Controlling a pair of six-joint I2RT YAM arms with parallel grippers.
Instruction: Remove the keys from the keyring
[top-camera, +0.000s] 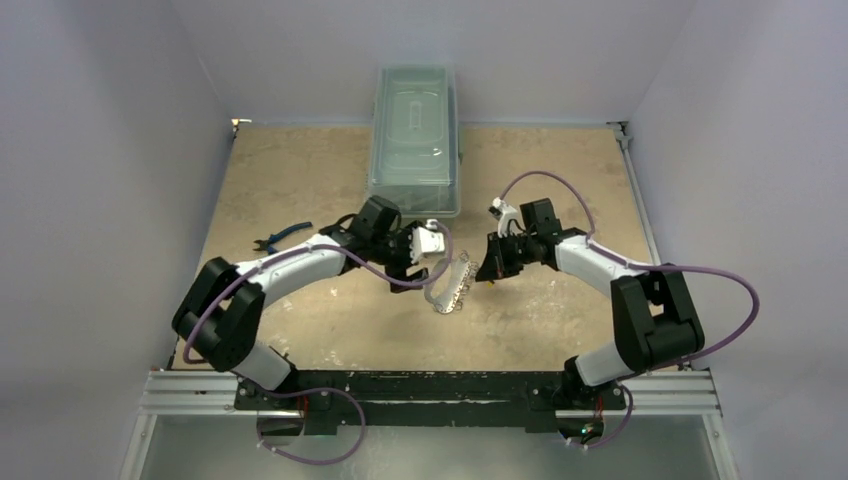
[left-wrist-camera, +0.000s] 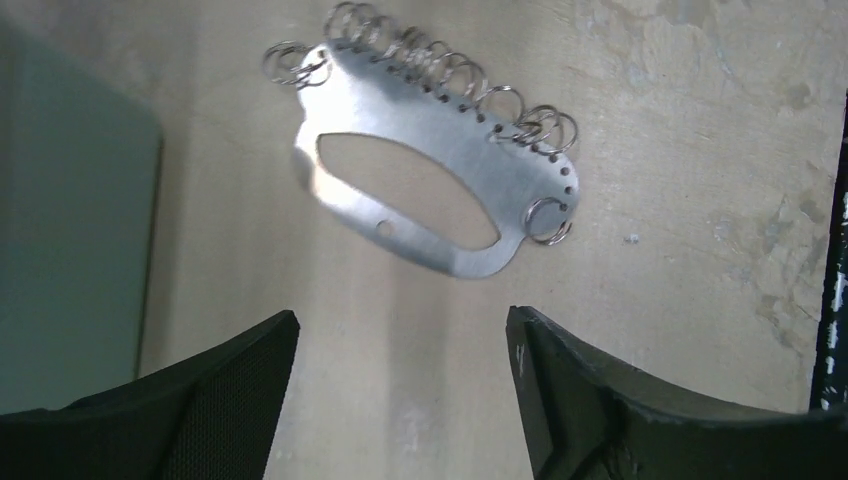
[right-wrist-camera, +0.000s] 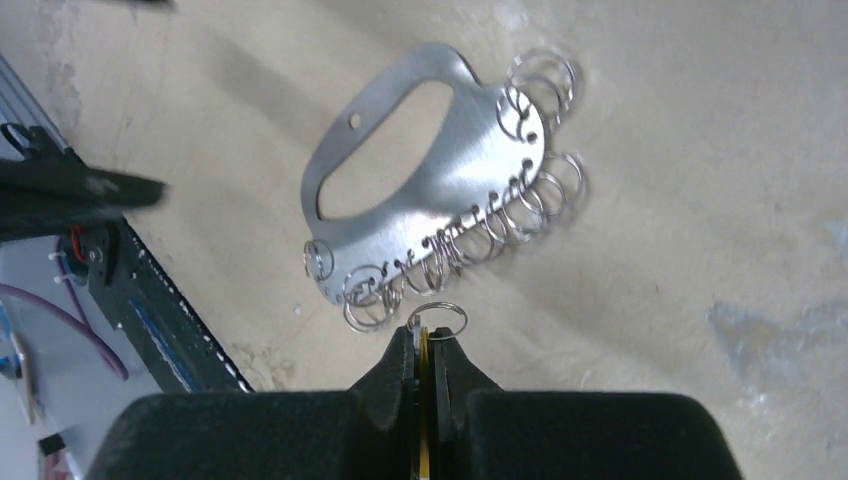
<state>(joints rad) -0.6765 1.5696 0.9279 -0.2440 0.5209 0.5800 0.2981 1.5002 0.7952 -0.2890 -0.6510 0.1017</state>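
My left jaws (left-wrist-camera: 400, 330) stand wide apart with nothing between them. Just beyond them is the keyring (left-wrist-camera: 440, 125), a flat silvery plate with an oval cut-out and one small round hole near its inner edge. A row of small split rings (left-wrist-camera: 455, 75) hangs through holes along its curved outer edge. From above, I see the keyring near the middle of the tabletop (top-camera: 300, 170), between my two grippers, slightly nearer than both. It looks a little blurred, and I cannot tell whether it lies flat on the wood or is just off it.

My right jaws (right-wrist-camera: 425, 345) are pressed together on a thin yellow key (right-wrist-camera: 424, 420), seen edge-on as a yellow sliver between the pads. A single small ring (right-wrist-camera: 436, 318) sticks out past the tips, just beside the ring row but apart from the plate.

Blue-handled pliers (top-camera: 280, 237) lie to the left, beyond my left arm. A clear lidded plastic bin (top-camera: 415, 140) sits at the far edge.
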